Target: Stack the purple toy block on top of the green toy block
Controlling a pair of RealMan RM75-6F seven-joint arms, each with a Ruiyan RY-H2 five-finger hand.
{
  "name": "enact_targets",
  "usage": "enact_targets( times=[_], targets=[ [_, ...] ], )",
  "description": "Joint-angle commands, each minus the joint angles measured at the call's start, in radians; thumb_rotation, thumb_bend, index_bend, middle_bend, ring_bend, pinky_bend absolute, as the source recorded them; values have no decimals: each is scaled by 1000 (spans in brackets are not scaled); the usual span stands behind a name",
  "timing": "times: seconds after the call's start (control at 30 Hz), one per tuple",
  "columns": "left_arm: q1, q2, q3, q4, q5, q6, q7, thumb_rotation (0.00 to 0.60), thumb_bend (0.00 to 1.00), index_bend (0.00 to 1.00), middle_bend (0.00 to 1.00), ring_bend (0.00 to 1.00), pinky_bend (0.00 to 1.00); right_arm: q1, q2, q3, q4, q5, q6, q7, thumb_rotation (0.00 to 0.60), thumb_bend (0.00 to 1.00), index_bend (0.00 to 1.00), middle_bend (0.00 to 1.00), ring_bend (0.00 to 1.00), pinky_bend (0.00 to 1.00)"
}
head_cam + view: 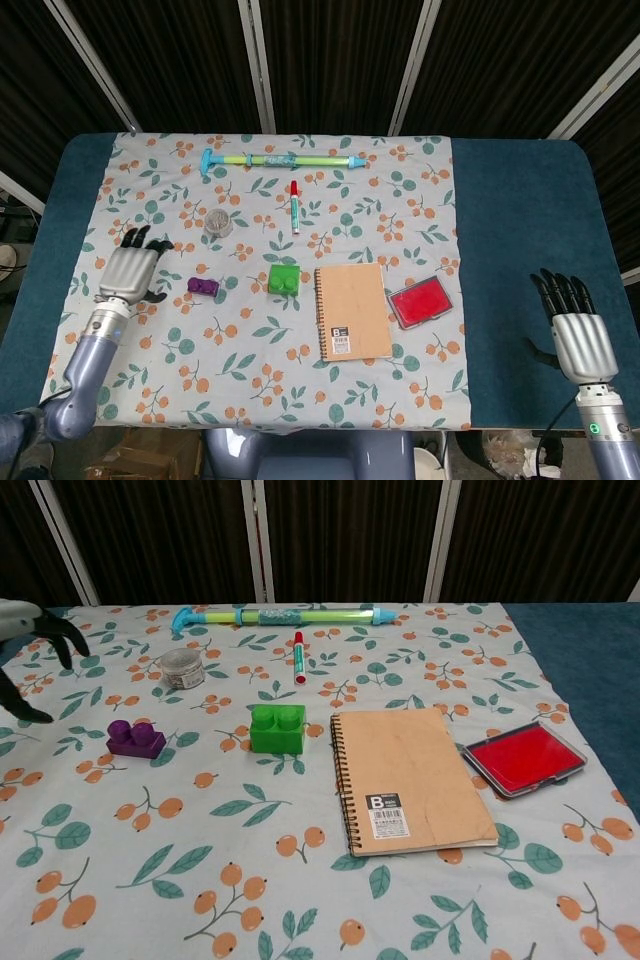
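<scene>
Floral cloth (250,370): purple block (203,287) near left hand (128,272), empty, fingers apart.

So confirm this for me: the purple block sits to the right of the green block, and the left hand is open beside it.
Not quite. The purple block sits to the left of the green block, as the head view shows. The left hand is indeed open beside it.

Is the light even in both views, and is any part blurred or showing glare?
Head view: even, soft light and sharp focus; the purple block and green block cast only faint shadows. Chest view: also sharp, with slight sheen on the red stamp pad; the left hand is cut off by the frame edge.
</scene>
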Motion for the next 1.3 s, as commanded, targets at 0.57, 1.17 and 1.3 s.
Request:
enact_targets(
  times=[0.57, 1.17, 1.3],
  targets=[
    [-100, -196, 57, 54, -78, 142, 198, 600, 151, 301, 340, 50, 0, 3, 7, -1, 13, 4, -13, 33, 600, 224, 19, 64, 49, 0],
    [-124, -239, 87, 118, -73, 129, 190, 600, 151, 346, 357, 66, 0, 7, 2, -4, 9, 13, -29, 10, 600, 223, 19, 63, 49, 0],
    [-124, -247, 97, 106, -57, 153, 208, 600, 152, 327, 379, 79, 0, 7, 4, -3, 12, 12, -27, 17, 600, 224, 19, 63, 49, 0]
  ],
)
